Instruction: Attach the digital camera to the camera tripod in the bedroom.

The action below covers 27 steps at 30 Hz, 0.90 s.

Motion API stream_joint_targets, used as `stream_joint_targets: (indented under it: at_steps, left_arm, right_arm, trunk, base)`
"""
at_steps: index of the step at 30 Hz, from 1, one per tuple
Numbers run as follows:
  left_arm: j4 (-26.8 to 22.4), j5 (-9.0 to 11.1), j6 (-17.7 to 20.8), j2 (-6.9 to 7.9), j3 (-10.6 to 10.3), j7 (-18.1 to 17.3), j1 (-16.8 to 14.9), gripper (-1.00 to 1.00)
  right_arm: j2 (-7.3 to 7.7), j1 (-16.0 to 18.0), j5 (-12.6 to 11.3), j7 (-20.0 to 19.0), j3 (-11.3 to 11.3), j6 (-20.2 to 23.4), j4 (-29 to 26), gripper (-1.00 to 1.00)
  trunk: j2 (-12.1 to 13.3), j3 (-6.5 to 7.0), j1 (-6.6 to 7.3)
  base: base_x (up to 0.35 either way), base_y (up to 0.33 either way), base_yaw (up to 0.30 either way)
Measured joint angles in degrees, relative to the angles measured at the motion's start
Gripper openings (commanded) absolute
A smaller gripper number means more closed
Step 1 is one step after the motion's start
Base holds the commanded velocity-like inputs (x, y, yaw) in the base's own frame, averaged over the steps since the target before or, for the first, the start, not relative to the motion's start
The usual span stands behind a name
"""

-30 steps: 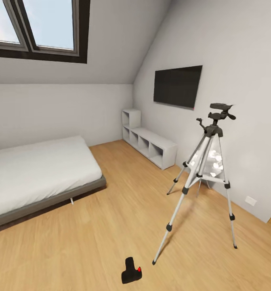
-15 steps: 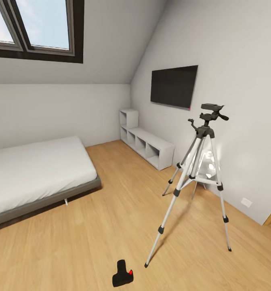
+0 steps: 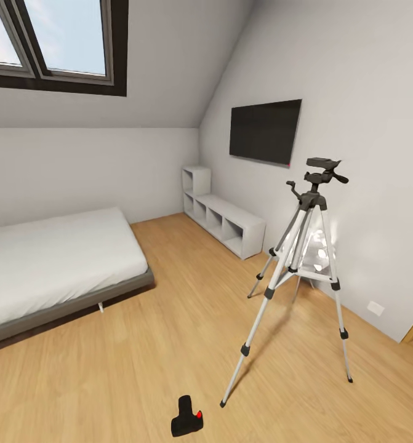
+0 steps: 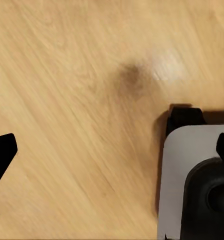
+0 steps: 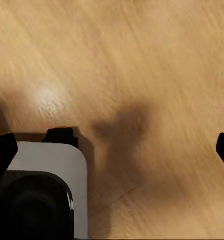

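Left gripper (image 4: 112,150) spread wide in the left wrist view, black fingertips (image 4: 1,152) at opposite edges of the frame, nothing between them but light wood floor (image 4: 76,100); beside one fingertip, a white and black part of the robot base (image 4: 192,175). Right gripper (image 5: 112,147) likewise parted in the right wrist view, dark fingertips (image 5: 1,150) far apart over the same wood boards, holding nothing, with another white and black piece of the base (image 5: 46,190) near one tip. From the head view: digital camera (image 3: 186,418) lying on the floor near the bottom edge, red button facing right, just beside the nearest foot of the camera tripod (image 3: 304,271). Tripod upright on three spread silver legs, black pan head on top, bare. Behind it, a wall TV (image 3: 264,131) and low white cube shelves (image 3: 221,218) along the right wall. Grey-framed bed (image 3: 55,271) at left, under a dark-framed skylight (image 3: 52,43).
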State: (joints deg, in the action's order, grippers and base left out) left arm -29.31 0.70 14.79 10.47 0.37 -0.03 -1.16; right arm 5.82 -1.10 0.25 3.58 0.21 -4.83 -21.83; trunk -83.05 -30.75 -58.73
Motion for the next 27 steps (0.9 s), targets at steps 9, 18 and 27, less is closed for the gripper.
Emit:
stream_joint_targets:
  at_steps: [9,18,27]
  left_arm:
    - [-26.22,0.08,18.37,-0.1,-0.06,-1.6,-0.03,1.0]
    - [-35.82,0.11,22.7,0.2,0.09,-9.71,-0.34,1.0]
    - [-36.27,0.11,16.97,-0.01,0.07,-11.03,-0.46,1.0]
  right_arm:
    - [0.22,-0.01,-0.34,1.22,-0.14,0.56,-20.91,1.0]
    - [0.23,0.05,-0.48,1.16,-0.23,-1.16,-29.24,1.0]
    - [0.09,0.06,-0.49,1.19,-0.06,-16.75,-29.17,1.0]
  trunk:
    - [0.0,0.0,0.0]
    - [0.0,-0.01,0.0]
    - [0.0,-0.01,0.0]
  base:
    - [0.0,0.0,0.0]
    - [0.0,0.0,0.0]
    - [0.0,0.0,0.002]
